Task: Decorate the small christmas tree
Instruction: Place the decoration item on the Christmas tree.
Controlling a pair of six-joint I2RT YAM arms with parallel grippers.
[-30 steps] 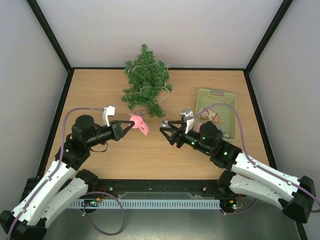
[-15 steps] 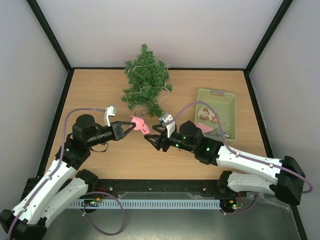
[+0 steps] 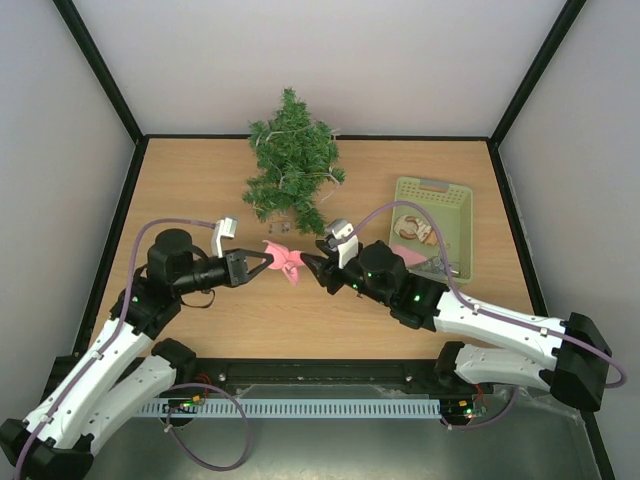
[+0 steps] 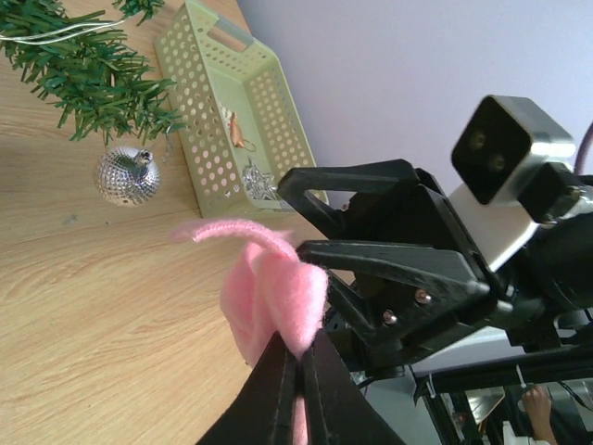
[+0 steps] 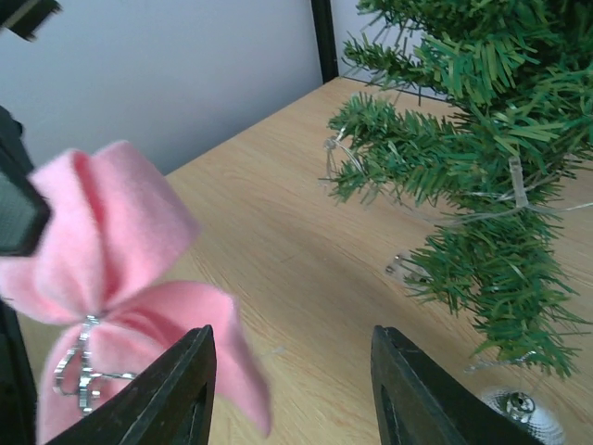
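Left gripper: fingers pinched tight on pink bow. Bow held up off table, likely so other arm can take it.
Right gripper: fingers about half apart, nothing gripped. Bow just ahead, by its left finger, maybe so it can grab small metal hook. Touching bow or not, hard to tell.
Small christmas tree: just past both grippers, silver ball by its low branch.
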